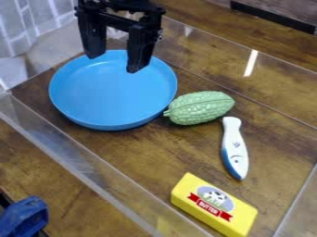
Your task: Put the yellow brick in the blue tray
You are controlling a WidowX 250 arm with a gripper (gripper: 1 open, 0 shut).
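Your gripper [119, 54] hangs above the far rim of the blue tray [99, 97], pointing straight down, with both dark fingers [140, 51] spread apart and nothing between them. The tips sit over the tray's back edge; you can't tell from this one view whether they touch the rim or float just above it. The tray itself is a round shallow dish, sitting on the wooden worktop [111, 176] toward the far left, and there's nothing lying inside it. The yellow brick [214, 205] is at the opposite end, near the front right corner of your view, lying flat with the red label and white cartoon face up, turned at an angle to the worktop edge. It is well apart from both the tray and the gripper. Between them, a green bumpy gourd [199, 107] lies on its side just beside the tray's right rim, close enough that it looks like touching or nearly so. A white and blue tool [234, 149], looks like a small knife or peeler, lies to the right of the gourd, roughly between it and the brick, pointing front to back. A clear plastic wall [74, 157] runs round the worktop. Blue plastic piece [22, 218] at the bottom left corner, outside the wall.
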